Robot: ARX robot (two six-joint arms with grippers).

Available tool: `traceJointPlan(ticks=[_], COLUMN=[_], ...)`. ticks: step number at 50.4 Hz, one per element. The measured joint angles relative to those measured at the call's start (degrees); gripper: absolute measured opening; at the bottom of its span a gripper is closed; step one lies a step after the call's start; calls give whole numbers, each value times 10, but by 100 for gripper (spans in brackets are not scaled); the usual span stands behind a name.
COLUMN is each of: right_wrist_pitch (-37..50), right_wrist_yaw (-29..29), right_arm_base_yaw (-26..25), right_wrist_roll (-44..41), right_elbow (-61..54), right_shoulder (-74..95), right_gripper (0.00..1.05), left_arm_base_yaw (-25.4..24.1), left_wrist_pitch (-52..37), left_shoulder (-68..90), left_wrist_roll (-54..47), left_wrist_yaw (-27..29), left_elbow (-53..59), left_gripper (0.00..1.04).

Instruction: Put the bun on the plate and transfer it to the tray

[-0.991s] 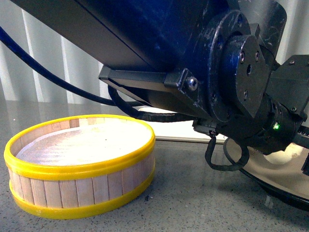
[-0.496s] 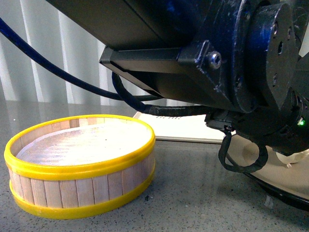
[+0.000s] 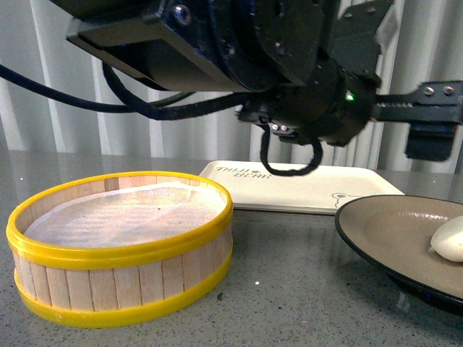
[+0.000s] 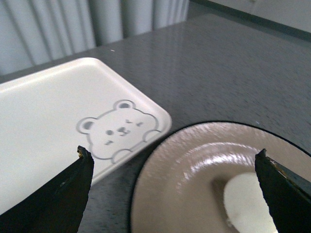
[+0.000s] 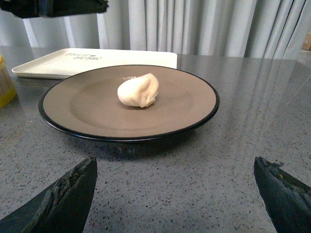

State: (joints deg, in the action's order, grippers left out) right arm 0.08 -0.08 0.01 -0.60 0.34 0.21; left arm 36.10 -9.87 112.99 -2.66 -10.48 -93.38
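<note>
- Bun (image 5: 139,91) lies on the beige inside of the plate (image 5: 87,104), near its middle. It is off-white and touches only the dish.
- The black-rimmed plate stands on the grey speckled table (image 5: 243,160), toward the right side in the front view.
- The cream tray (image 5: 58,65) lies flat beyond the plate, toward the table's far edge by the pale curtain (image 5: 218,24). Its corner with the bear drawing (image 4: 119,131) sits just beside the plate's rim, with a strip of table showing between them.
- The left gripper (image 4: 172,160) hangs above the plate and that tray corner — jaws wide apart, gripping nothing.
- The right gripper (image 5: 175,165) sits low over the table on the plate's near side and faces the bun, jaws likewise apart.
- A yellow-rimmed wooden steamer basket (image 3: 119,253) stands toward the table's left side, well apart from the plate.
</note>
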Motion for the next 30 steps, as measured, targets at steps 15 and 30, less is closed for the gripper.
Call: traceJointPlan(ticks=[15, 30], right_wrist_pitch=[0, 0], right_wrist_yaw=[0, 0], right_arm_base_yaw=[0, 0], right_wrist_roll=[0, 0], right_elbow=[0, 0], right_shoulder=[0, 0], right_gripper=[96, 96], left_arm_base_yaw=[-93, -157], left_wrist_pitch=[-21, 35], left_shoulder=[-52, -97], left_wrist_roll=[78, 107], left_wrist_yaw=[51, 92], left_elbow=[21, 51], left_gripper=[98, 98])
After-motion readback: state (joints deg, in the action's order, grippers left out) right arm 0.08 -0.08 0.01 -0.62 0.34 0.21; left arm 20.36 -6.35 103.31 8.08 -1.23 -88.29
